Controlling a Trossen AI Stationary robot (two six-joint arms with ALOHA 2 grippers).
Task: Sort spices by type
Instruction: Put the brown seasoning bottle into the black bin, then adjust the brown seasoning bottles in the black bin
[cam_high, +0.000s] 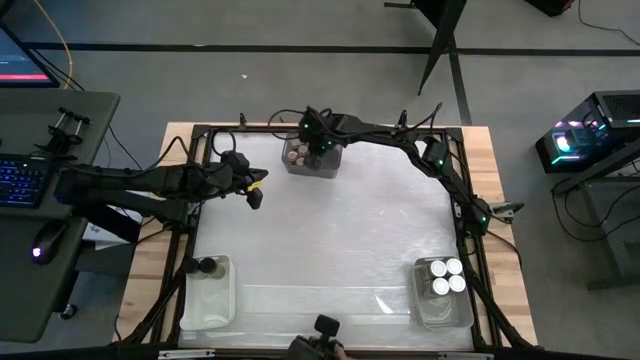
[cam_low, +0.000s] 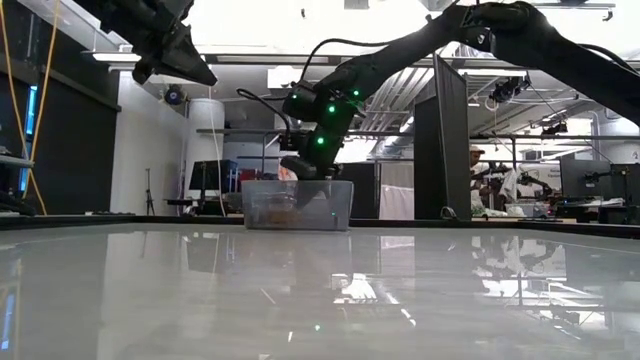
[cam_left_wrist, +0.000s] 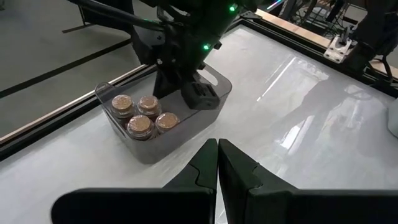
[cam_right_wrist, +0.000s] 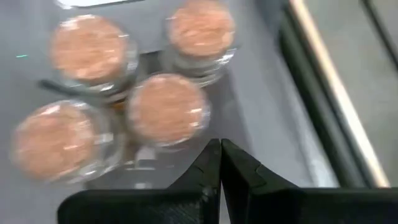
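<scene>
Several cork-topped spice jars (cam_left_wrist: 144, 115) stand upright in a grey bin (cam_high: 312, 160) at the table's far side. My right gripper (cam_right_wrist: 220, 152) is shut with nothing between its fingers. It points steeply down into that bin (cam_left_wrist: 217, 93), just beside the jars (cam_right_wrist: 166, 109). My left gripper (cam_left_wrist: 217, 155) is shut too, held in the air over the table's far left (cam_high: 255, 190) and facing the bin. White-lidded jars (cam_high: 443, 278) stand in a clear bin at the near right. Dark-lidded jars (cam_high: 203, 266) stand in a clear bin at the near left.
A black frame rail (cam_high: 330, 130) runs around the white table top, close behind the grey bin. The table's middle (cam_high: 330, 230) is bare. A desk with a keyboard (cam_high: 25, 180) stands left of the table. A person (cam_low: 480, 185) sits in the room beyond.
</scene>
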